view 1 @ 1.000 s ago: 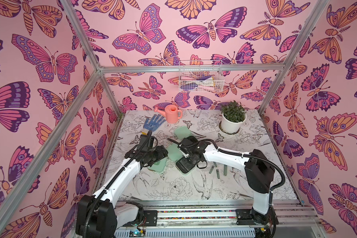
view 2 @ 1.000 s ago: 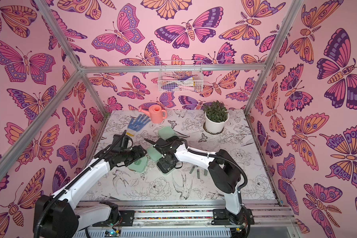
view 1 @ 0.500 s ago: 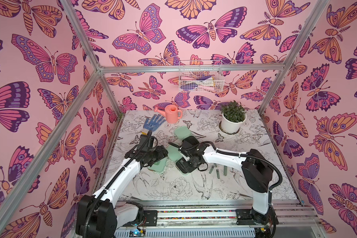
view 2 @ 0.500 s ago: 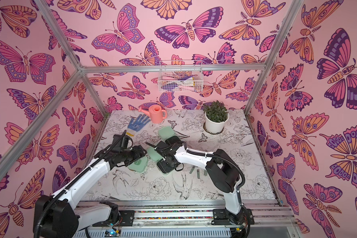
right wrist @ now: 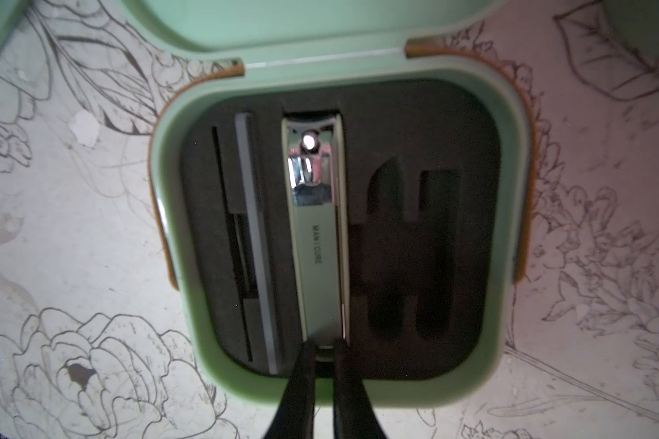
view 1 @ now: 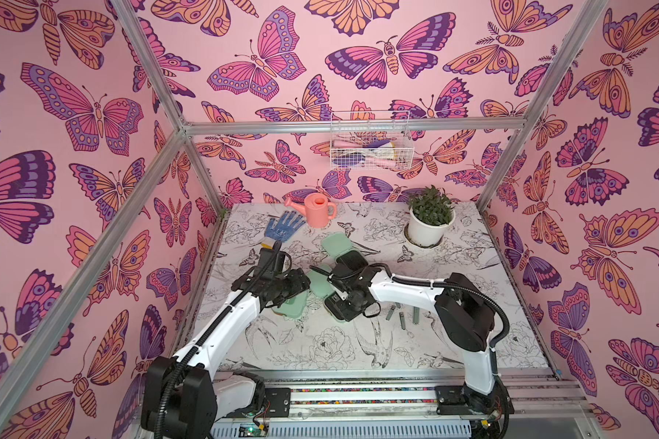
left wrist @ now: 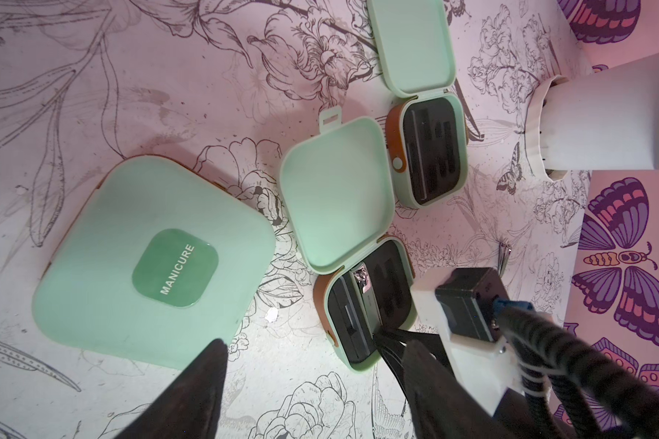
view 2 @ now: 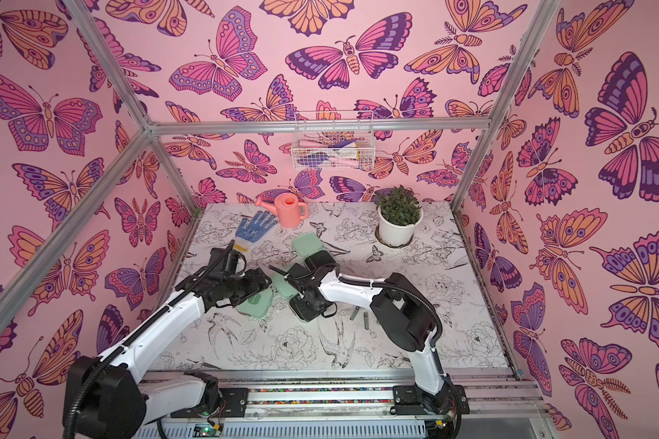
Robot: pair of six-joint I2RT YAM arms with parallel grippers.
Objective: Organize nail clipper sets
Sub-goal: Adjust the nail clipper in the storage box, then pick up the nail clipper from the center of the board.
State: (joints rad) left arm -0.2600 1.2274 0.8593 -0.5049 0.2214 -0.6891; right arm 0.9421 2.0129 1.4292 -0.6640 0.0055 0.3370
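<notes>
Three mint-green cases lie mid-table. A closed case [left wrist: 153, 266] marked MANICURE sits beside my left gripper [left wrist: 316, 365], which hangs open over bare table, nothing between its fingers. In both top views the left gripper [view 1: 293, 289] hovers at that case [view 1: 292, 306]. An open case [right wrist: 510, 228] holds a nail file [right wrist: 255, 243] and a nail clipper [right wrist: 316, 235] in its black tray. My right gripper [right wrist: 324, 344] is shut, its tips touching the clipper's near end. Another open case [view 1: 352, 262] lies behind. Loose tools [view 1: 402, 321] lie right of the right gripper [view 1: 349, 304].
A coral watering can [view 1: 318, 209] and a blue dotted glove [view 1: 282, 226] lie at the back left. At the back right stands a potted plant [view 1: 430, 218] in a white pot. A wire basket [view 1: 370, 146] hangs on the back wall.
The right gripper's fingers have come together over the open case's tray. The left arm has stayed where it was, still open.
</notes>
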